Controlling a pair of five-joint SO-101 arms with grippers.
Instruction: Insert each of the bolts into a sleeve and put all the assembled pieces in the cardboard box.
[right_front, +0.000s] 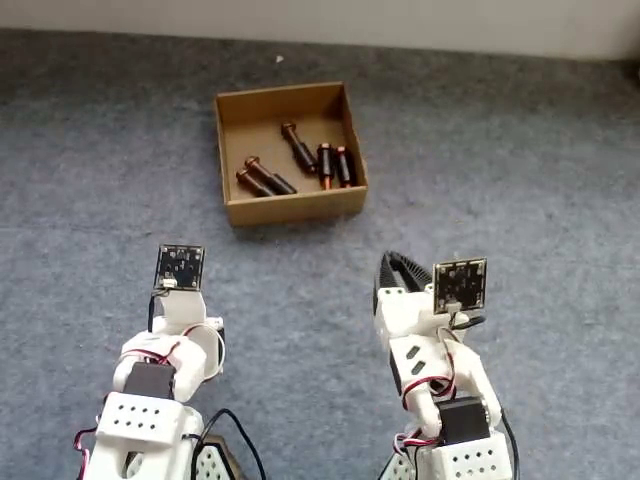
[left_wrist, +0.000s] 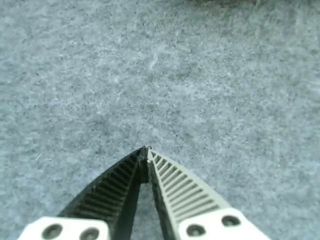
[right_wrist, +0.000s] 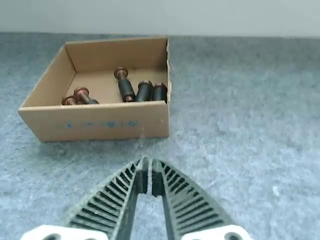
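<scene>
The cardboard box (right_front: 232, 160) stands on the grey carpet at the middle back, and several assembled bolt-and-sleeve pieces (right_front: 300, 152) lie inside it. From the right wrist I see the same box (right_wrist: 95, 122) with the pieces (right_wrist: 124, 89) on its floor. My right gripper (right_wrist: 147, 163) is shut and empty, a short way in front of the box. My left gripper (left_wrist: 146, 152) is shut too, with nothing in it, over bare carpet. In the high view both arms sit near the front edge, the left arm (right_front: 180, 300) at the left and the right arm (right_front: 430, 310) at the right.
Grey carpet (right_front: 520, 180) covers the whole work surface. A pale wall strip (right_front: 400, 20) runs along the back edge.
</scene>
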